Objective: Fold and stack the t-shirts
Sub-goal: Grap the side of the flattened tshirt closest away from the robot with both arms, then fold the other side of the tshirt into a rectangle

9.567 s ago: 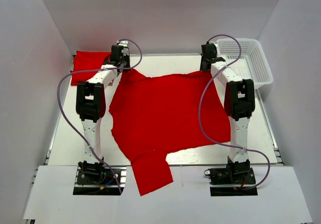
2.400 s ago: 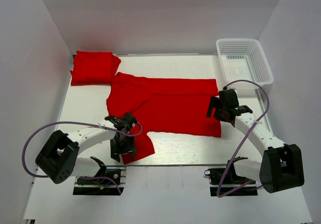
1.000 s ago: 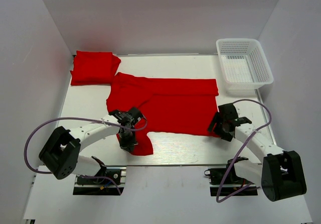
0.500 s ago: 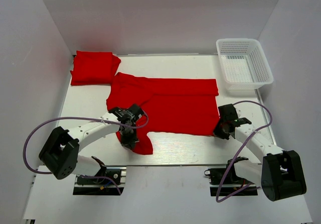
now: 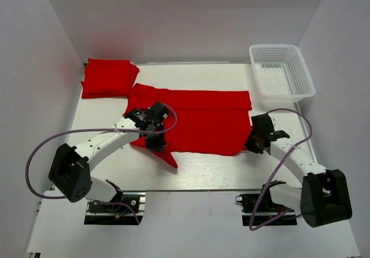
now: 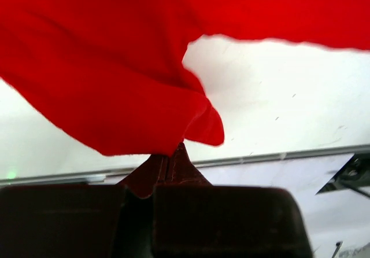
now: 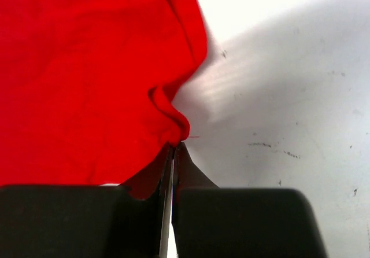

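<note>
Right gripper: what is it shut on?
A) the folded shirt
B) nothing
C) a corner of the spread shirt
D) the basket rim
C: in the right wrist view the right gripper pinches cloth at the edge of the spread shirt.

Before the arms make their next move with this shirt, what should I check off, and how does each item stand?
1. Left jaws shut on the spread t-shirt, at its near-left sleeve: ok.
2. Right jaws shut on the same shirt's near-right corner: ok.
3. Near hem taut between the two grips: cannot tell.
4. Basket apart from the cloth: ok, it sits at the far right.
5. Folded t-shirt apart from the spread one: cannot tell; in the top view their edges meet or nearly meet.
</note>
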